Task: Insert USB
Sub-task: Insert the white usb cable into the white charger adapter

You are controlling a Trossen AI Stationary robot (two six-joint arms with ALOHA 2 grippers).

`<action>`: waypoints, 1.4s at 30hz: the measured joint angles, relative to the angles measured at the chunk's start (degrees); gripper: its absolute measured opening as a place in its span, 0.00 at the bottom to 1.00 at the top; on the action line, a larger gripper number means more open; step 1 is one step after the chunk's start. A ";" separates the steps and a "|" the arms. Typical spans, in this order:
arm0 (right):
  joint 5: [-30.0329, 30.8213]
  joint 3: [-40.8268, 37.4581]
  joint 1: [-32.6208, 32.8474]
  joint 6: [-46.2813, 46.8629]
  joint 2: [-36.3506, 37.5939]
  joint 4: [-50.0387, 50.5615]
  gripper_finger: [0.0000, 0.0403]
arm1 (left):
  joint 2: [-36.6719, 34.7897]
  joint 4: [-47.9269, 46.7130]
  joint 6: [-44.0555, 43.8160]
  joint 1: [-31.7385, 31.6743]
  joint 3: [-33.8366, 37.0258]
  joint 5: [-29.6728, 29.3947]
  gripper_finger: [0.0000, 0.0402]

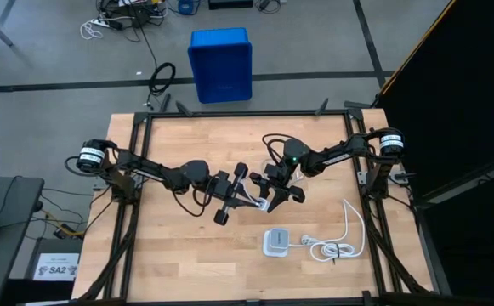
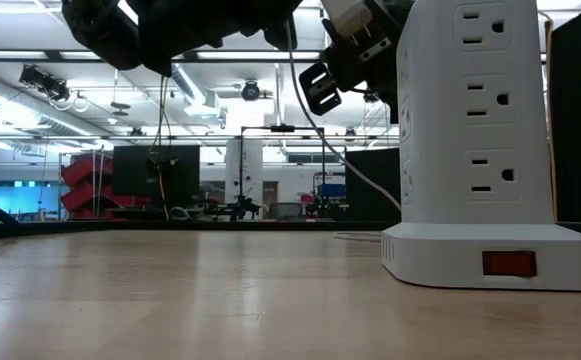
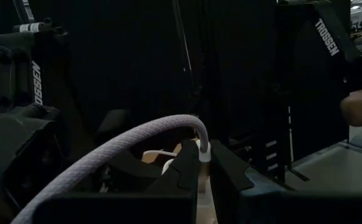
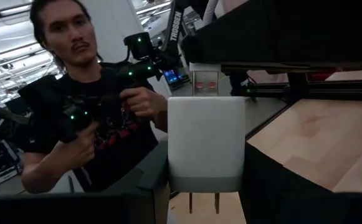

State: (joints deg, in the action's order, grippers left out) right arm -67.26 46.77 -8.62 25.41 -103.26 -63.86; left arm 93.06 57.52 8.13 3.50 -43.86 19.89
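Note:
The USB cable (image 3: 124, 158) is white and braided, and its small plug (image 3: 204, 151) sits between the fingers of my left gripper (image 3: 204, 167). In the high view, my left gripper (image 1: 240, 197) is near the table's middle, with the cable (image 1: 258, 202) showing white beside it. My right gripper (image 1: 276, 191) faces it closely and is shut on a small white cube (image 4: 205, 137), which has two metal prongs (image 4: 202, 202) on one face. Both grippers are above the table. My left gripper pinches the USB cable at its plug end (image 3: 204, 155) between its two fingers. The cable arches up out of the fingers and curves back past the wrist, then hangs down to the table. My right gripper pinches the white cube by two opposite sides (image 4: 174, 177) between its two fingers. The cube is lifted clear of the table, and its pronged face sits back between the fingers, toward the wrist.
A white outlet box (image 1: 274, 242) with a bundled white cord (image 1: 332, 249) stands toward the near right; it fills the low view's right (image 2: 470, 140). A blue crate (image 1: 221, 64) stands on the floor past the far edge. A person (image 4: 87, 106) holding controllers is beyond the table.

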 joint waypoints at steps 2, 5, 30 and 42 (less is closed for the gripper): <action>0.14 0.02 0.00 -0.04 0.00 0.00 0.27 | 0.00 -0.02 -0.23 -0.12 0.00 -0.04 0.00; 0.21 0.02 0.00 -0.05 0.00 -0.23 0.27 | 0.02 -0.02 -0.23 -0.12 0.00 -0.12 0.00; 0.10 0.04 -0.04 0.13 0.02 -0.81 0.27 | 0.00 -2.38 2.07 -0.47 -0.02 -1.60 0.00; -0.27 0.06 -0.04 0.48 0.02 -0.81 0.27 | 0.04 -2.43 0.32 -1.92 -0.03 1.37 0.00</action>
State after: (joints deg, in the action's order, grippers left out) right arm -67.53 46.83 -8.67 25.89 -103.24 -64.66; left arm 93.10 55.09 8.45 1.58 -43.89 21.26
